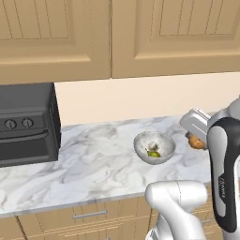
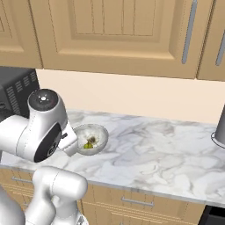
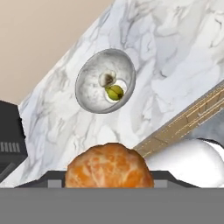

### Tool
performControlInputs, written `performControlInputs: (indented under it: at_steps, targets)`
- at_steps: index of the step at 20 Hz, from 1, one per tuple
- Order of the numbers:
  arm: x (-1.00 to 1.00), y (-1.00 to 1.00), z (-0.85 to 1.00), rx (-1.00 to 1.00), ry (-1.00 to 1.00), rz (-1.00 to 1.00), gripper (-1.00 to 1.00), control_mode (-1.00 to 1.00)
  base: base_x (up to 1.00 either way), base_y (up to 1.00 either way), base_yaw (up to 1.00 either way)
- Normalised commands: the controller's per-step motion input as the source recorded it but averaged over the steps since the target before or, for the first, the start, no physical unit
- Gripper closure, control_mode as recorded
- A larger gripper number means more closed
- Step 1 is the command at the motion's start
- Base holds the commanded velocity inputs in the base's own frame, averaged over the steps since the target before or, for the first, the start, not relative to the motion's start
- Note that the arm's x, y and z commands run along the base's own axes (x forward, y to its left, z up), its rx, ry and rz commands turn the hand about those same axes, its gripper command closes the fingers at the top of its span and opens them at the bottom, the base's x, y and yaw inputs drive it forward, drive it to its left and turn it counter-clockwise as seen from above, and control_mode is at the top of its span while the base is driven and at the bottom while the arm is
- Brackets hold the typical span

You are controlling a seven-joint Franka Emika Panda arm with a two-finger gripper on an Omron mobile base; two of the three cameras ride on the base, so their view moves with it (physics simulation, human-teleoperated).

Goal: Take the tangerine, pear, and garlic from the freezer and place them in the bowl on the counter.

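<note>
The robot's two-finger gripper (image 1: 196,140) is held wide around the fairly large round orange tangerine (image 3: 109,165), which sits pinched between the dark finger tips; in the hand view its mottled orange skin bulges up at the bottom, and in the left base view a bit of orange peeps out beside the white hand. The hand hangs above the white-and-grey marbled counter (image 1: 93,164), just to the right of the shallow round off-white bowl with a greyish rim (image 1: 140,149), not over it. The bowl stands on the counter, closer to the wall than to its near edge, and already holds two things: the small yellow-green pear (image 3: 115,92) and, touching it on the far side, the small pale cream garlic bulb (image 3: 106,79). To the far left on the counter stands a dark grey toaster oven with two knobs (image 1: 26,124). Tan wooden wall cabinets (image 1: 117,37) hang above.
</note>
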Motion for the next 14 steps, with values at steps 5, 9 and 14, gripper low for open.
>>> performControlInputs:
  at_steps: [5, 9, 14]
  targets:
    - [0.64, 0.0, -0.28, 0.0, 0.12, 0.0, 1.0, -1.0, 0.0, 0.0, 0.0]
    - [0.48, 0.0, -0.36, 0.0, 0.06, 0.0, 1.0, -1.0, 0.0, 0.0, 0.0]
    - [0.29, 0.0, -0.42, 0.0, 0.01, 0.03, 1.0, -1.0, 0.0, 0.0, 0.0]
